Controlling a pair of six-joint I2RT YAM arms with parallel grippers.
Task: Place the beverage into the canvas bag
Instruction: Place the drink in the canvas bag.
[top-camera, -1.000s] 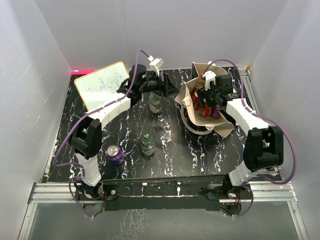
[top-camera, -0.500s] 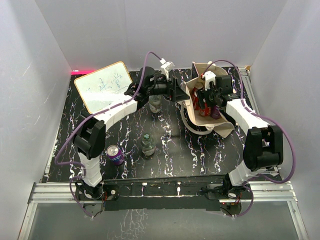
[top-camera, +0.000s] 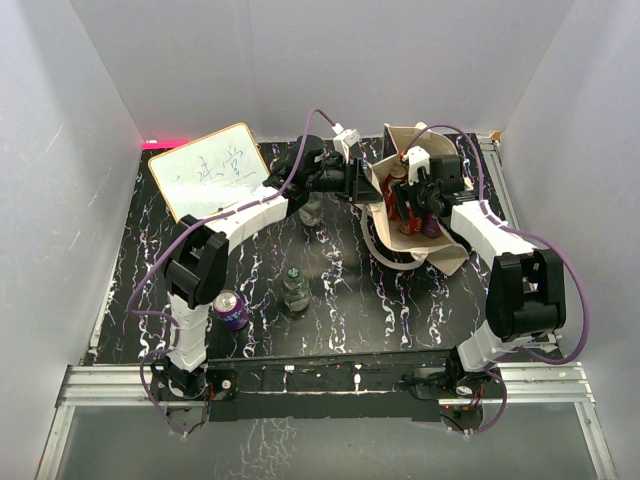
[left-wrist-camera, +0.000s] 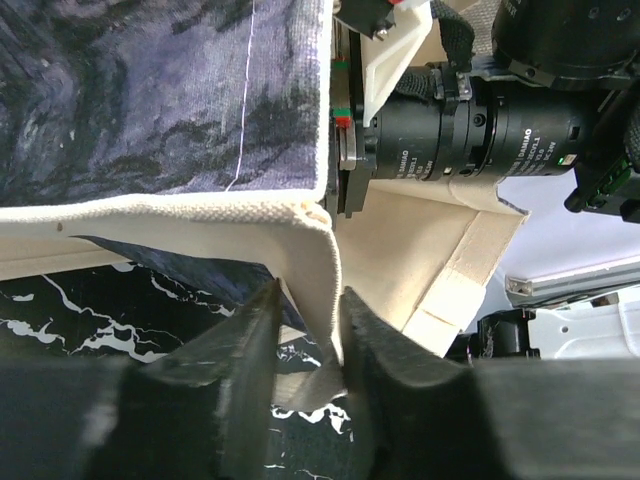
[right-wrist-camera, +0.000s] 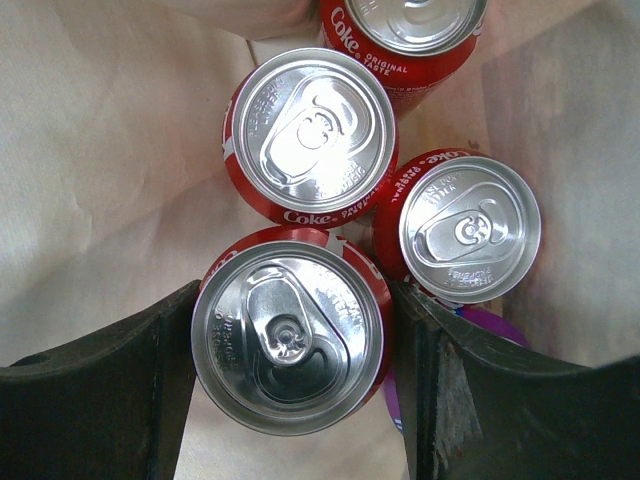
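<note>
Overhead view: the canvas bag (top-camera: 447, 257) stands open-mouthed on the black marbled counter (top-camera: 340, 310) in the upper right of the frame, with both arms reaching to it. The left gripper (top-camera: 360, 183) meets the bag's rim on the side facing frame centre; in the left wrist view we see the left gripper (left-wrist-camera: 310, 322) closed to a narrow gap, pinching a fold of the beige hem of the canvas bag (left-wrist-camera: 200, 225) between its fingers (left-wrist-camera: 262, 330). The right gripper (top-camera: 408, 205) is lowered into the bag's mouth. In the right wrist view the right gripper (right-wrist-camera: 292, 350) stands nearly three-quarters open, and its fingers (right-wrist-camera: 100, 390) press on both sides of an upright Coke can (right-wrist-camera: 288, 335), which sits inside the bag beside three further Coke cans (right-wrist-camera: 312, 130). Outside the bag we note a purple can (top-camera: 230, 308) at lower left, a clear bottle (top-camera: 295, 288) just beside it, a second bottle (top-camera: 312, 208) near the left gripper, and a whiteboard (top-camera: 207, 170) at upper left.
</note>
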